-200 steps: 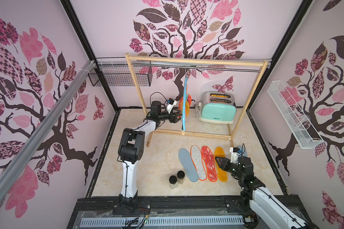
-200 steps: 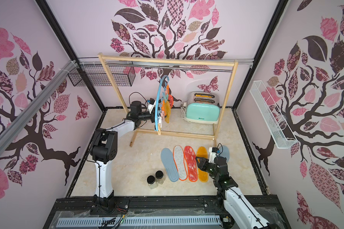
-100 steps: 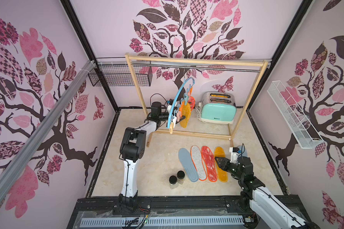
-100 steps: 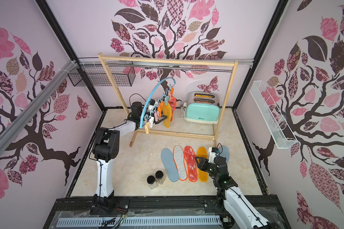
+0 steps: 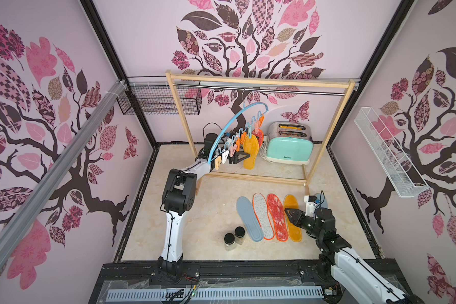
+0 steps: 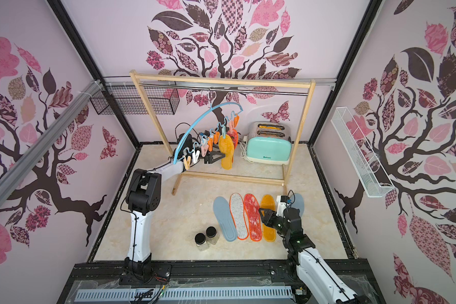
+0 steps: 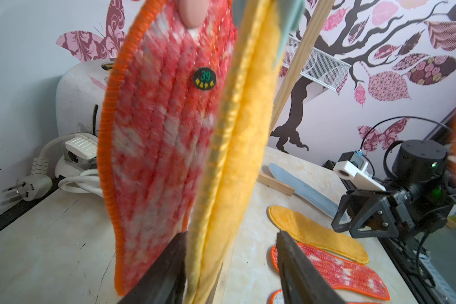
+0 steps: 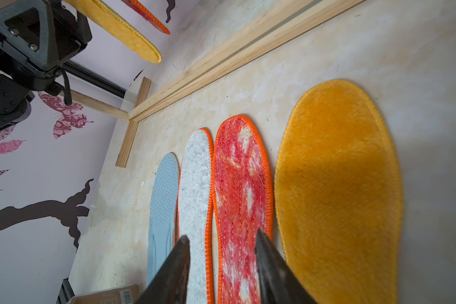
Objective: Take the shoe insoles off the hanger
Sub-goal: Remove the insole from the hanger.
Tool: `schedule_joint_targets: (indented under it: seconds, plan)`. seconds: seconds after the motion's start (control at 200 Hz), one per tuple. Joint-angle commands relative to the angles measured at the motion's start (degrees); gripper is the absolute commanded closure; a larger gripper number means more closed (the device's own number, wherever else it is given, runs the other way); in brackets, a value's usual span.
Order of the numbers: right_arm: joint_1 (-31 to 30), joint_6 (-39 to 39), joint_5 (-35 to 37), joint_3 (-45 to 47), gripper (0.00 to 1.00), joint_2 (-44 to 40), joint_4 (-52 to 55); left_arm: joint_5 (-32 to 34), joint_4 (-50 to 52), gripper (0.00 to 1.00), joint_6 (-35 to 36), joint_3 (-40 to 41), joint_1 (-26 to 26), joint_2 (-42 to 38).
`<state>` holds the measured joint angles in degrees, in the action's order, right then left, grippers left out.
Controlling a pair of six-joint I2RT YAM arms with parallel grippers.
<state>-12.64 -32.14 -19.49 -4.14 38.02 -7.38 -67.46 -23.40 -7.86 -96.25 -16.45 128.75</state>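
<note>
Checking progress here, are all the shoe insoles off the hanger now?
No, in a top view a yellow insole and a red mottled insole hang clipped on the blue hanger.

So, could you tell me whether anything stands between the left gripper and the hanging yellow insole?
Nothing visible does: the yellow insole hangs between the open jaws of the left gripper, with the red insole just beside it.
</note>
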Motion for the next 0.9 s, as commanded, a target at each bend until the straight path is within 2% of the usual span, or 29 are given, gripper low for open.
schedule_joint_targets:
  seconds: [0.0, 0.32, 0.63, 0.895]
  plan:
    - [-0.54, -0.03, 0.50, -2.75, 0.56, 0.04, -1.23, -1.17, 0.46, 0.50, -0.40, -1.11, -0.33, 1.65]
    - [-0.56, -0.06, 0.57, -2.70, 0.56, -0.07, -1.24, -0.92, 0.46, 0.75, -1.29, -1.42, -0.77, 1.87]
    - [-0.67, 1.09, -0.37, -2.80, 0.56, -1.57, -1.24, 2.10, 2.43, 0.99, -0.61, 0.46, -0.60, 0.16]
    - [-2.40, 3.73, -0.46, -7.89, 0.56, -0.97, -0.41, 3.32, 3.00, 1.00, -0.04, 3.97, 0.18, -2.58]
